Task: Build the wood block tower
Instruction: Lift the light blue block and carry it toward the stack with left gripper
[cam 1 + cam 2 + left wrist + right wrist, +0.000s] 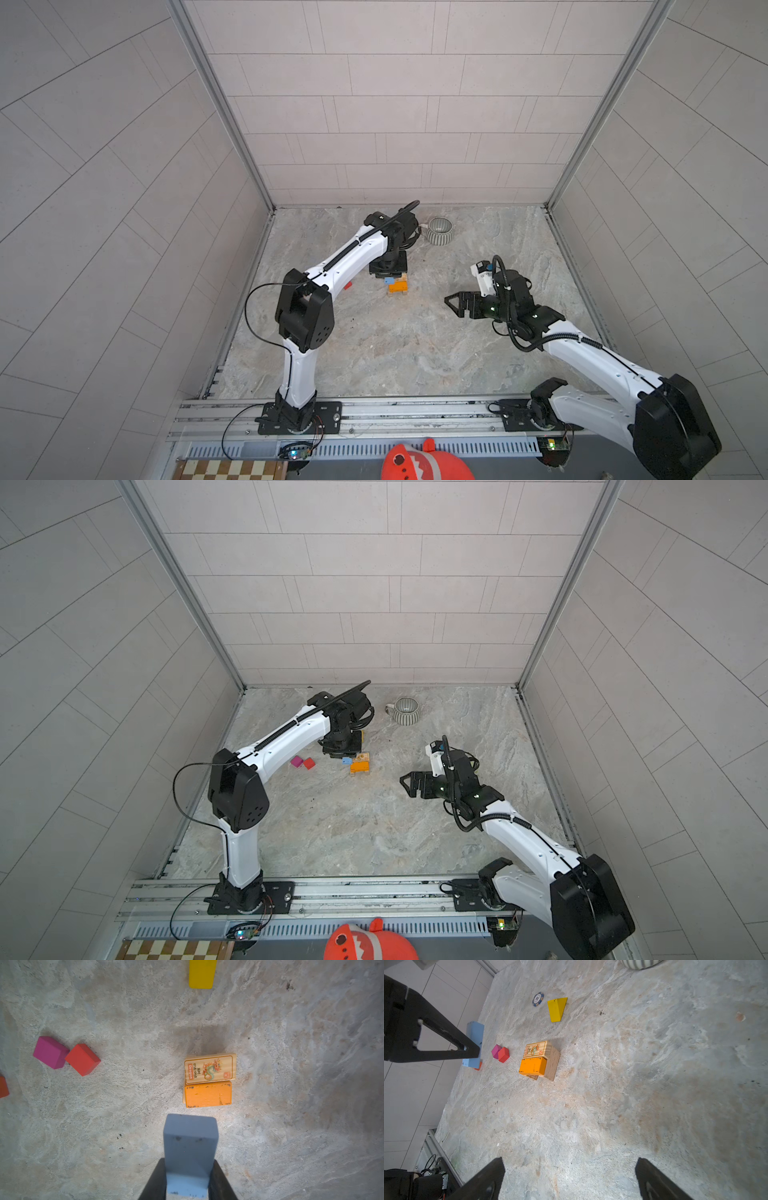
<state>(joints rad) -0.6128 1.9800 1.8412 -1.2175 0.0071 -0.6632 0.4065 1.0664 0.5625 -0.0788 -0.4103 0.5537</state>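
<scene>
The left jaws are closed narrowly on a blue block (190,1147), gripping it around its middle. In both top views the blue block (389,281) (347,761) sits just beside the wood block tower (397,287) (360,766), at its far-left corner; whether it touches the tabletop cannot be told. The tower is low, standing near the middle of the tabletop: its top layer is a tan block printed with a dragon (209,1069) lying side by side with an orange block (207,1095), the two touching, on plain tan blocks (553,1064) underneath. To the left of the tower lie a magenta block (51,1052) and a red block (82,1059), touching each other, with an orange-red block (3,1086) farther out at the picture's edge. A yellow block (556,1009) lies beyond the tower, with a blue-and-white poker chip (537,998) just beside it. A striped mug (438,230) stands near the back wall (well apart from the blocks). The right jaws are spread wide and hold nothing, hovering over bare tabletop well to the right of the tower.
</scene>
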